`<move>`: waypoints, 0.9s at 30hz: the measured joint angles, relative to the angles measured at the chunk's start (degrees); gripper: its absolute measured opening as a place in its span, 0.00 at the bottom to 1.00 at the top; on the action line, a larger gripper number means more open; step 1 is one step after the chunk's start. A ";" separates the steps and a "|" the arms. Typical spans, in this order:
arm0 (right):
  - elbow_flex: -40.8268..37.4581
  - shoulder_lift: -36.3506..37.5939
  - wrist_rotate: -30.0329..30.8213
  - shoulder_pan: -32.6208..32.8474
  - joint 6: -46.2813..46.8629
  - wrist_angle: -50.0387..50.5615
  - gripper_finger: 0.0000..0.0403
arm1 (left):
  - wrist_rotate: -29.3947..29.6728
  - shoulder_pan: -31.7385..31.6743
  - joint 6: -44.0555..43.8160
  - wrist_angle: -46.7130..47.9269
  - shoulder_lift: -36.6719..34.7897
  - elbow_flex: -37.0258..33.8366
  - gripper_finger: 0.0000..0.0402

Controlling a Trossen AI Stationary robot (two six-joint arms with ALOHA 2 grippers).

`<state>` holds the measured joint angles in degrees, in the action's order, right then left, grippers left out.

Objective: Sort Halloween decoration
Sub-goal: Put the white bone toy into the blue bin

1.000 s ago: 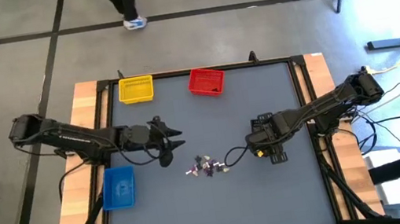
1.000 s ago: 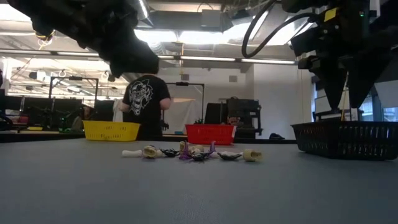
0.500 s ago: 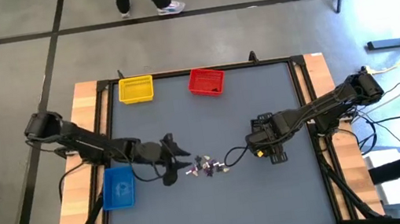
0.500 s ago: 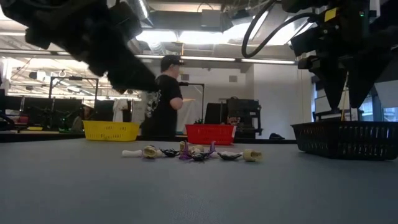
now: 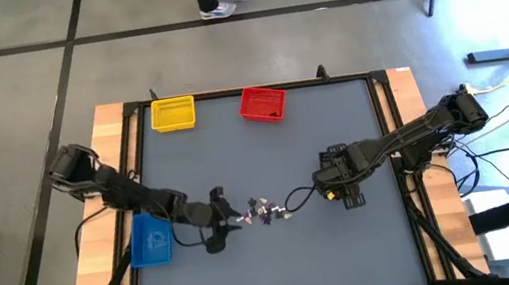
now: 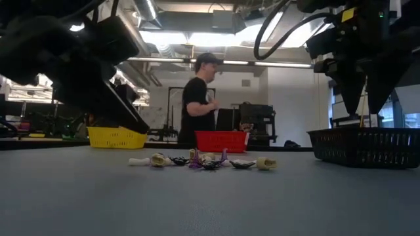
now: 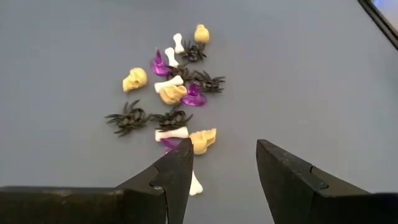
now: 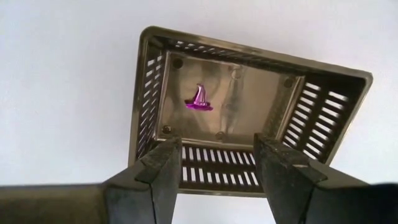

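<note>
left end effector point(image 7: 222, 177) advanced, wide, empty | Halloween decoration point(image 7: 174, 93) just ahead, on table

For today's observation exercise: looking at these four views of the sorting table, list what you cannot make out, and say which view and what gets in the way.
- Blue bin contents: high view, too small to tell.
- Yellow bin and red bin insides: low view, their walls hide them.
- Trinket pile: high view, pieces too tiny to tell apart.
- White bone: left wrist view, partly behind the left gripper finger.
- Black bin near wall: right wrist view, behind the right gripper fingers.
</note>
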<state>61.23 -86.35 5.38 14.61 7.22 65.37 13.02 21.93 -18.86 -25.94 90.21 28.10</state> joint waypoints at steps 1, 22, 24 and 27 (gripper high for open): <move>0.00 0.00 -0.02 0.00 0.00 -0.10 0.49 | 0.05 0.16 0.01 -0.34 0.48 0.00 0.42; 0.02 0.00 -0.02 0.00 -0.02 -1.28 0.49 | 4.42 0.83 0.01 -1.89 5.09 0.00 0.42; 0.02 0.00 -0.02 0.00 0.00 -1.28 0.49 | 4.70 1.14 0.01 -1.81 5.09 0.00 0.42; 0.02 0.00 -0.02 0.00 0.00 -1.28 0.49 | 6.07 1.58 0.01 -1.70 5.09 0.00 0.42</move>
<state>61.25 -86.35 5.37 14.61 7.22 64.10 19.09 23.51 -18.85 -27.64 95.31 28.10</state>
